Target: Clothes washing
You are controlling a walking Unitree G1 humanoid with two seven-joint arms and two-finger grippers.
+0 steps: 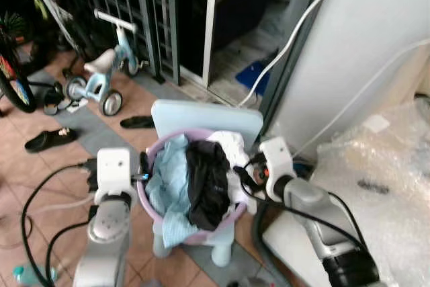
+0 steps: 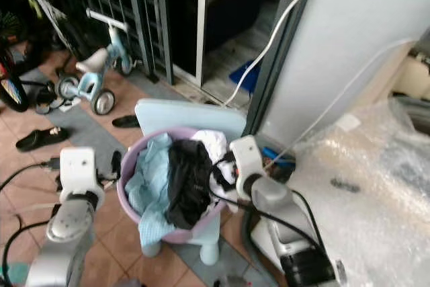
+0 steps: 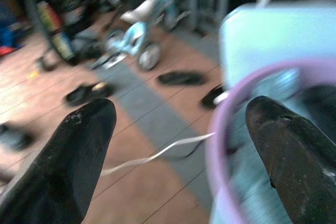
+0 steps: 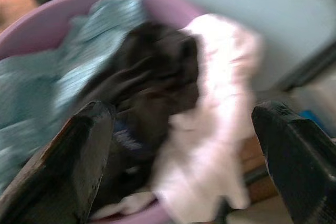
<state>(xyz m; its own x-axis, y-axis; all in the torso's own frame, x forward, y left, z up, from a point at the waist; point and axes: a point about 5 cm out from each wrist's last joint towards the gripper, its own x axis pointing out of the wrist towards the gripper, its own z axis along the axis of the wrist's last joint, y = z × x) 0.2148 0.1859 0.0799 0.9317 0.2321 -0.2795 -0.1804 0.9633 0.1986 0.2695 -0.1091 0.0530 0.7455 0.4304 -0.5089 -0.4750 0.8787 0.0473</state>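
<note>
A purple laundry basin (image 1: 156, 212) full of clothes stands on a small light-blue chair (image 1: 205, 117). In it lie a light-blue garment (image 1: 168, 179), a black garment (image 1: 207, 183) and a white one (image 1: 230, 147) draped over the right rim. My left gripper (image 1: 142, 166) is at the basin's left rim, open, with the purple rim (image 3: 218, 145) between its fingers (image 3: 79, 150). My right gripper (image 1: 245, 174) is at the basin's right side, open, its fingers (image 4: 79, 156) spread over the black and white clothes (image 4: 210, 124).
A child's tricycle (image 1: 101, 75) stands at the back left before a metal gate (image 1: 144, 5). Black slippers (image 1: 50, 139) and another shoe (image 1: 138, 122) lie on the tiled floor. A bicycle wheel (image 1: 13, 78) is far left. A bubble-wrapped bulk (image 1: 383, 166) and a white appliance wall (image 1: 349, 45) stand right.
</note>
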